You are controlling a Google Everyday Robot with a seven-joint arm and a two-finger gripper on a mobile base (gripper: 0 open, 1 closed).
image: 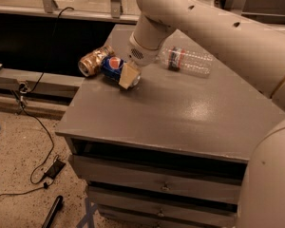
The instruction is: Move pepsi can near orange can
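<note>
At the back-left corner of the grey cabinet top (180, 113), your gripper (131, 76) is opening around the pepsi can (112, 64). It is around the can near its right end. One flat, tan, wedge-shaped finger pad (127, 75) lies across the front of the can; the other finger is hidden behind it. The jaws are set wide, well beyond the width of the can's body.

The pepsi can lies on its side, low at the tabletop. It is smooth blue aluminium with its round red-white-blue logo turned up, and a silver rim peeks out just past the pad. Its left end meets the orange can (92, 61), and they appear to touch. The orange can also lies on its side. It is a gold-brown cylinder with a mottled pale pattern, and its silver end faces front-left, close to the table's left edge.

A clear plastic bottle (190, 61) lies on its side well apart to the right, ribbed and with a dark label band. The arm (204, 23) above is glossy off-white, rounded and dotted with small holes. The tabletop is matt grey with a soft sheen, set above flat drawer fronts (156, 184).
</note>
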